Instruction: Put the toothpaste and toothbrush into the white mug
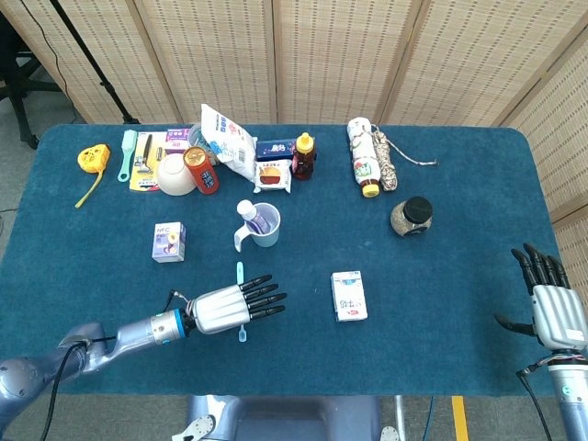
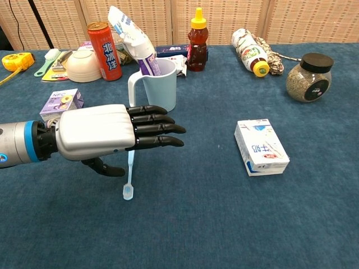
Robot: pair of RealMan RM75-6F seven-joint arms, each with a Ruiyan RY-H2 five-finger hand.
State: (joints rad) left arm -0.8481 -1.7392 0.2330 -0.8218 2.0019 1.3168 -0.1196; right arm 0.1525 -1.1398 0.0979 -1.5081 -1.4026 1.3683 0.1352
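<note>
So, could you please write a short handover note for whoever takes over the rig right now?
Left robot hand: fingers extended over the toothbrush, thumb underneath; whether it grips the brush cannot be told.
Right robot hand: open, empty, at the table's right edge.
Toothbrush: near the white mug, head toward the robot.
Done: toothpaste stands in the mug.
Left: secure the toothbrush, lift it, drop it into the mug.

Left hand [image 2: 106, 138] flat, fingers extended (thumb tucked beneath); right hand [image 1: 556, 308] upright, fingers apart.
</note>
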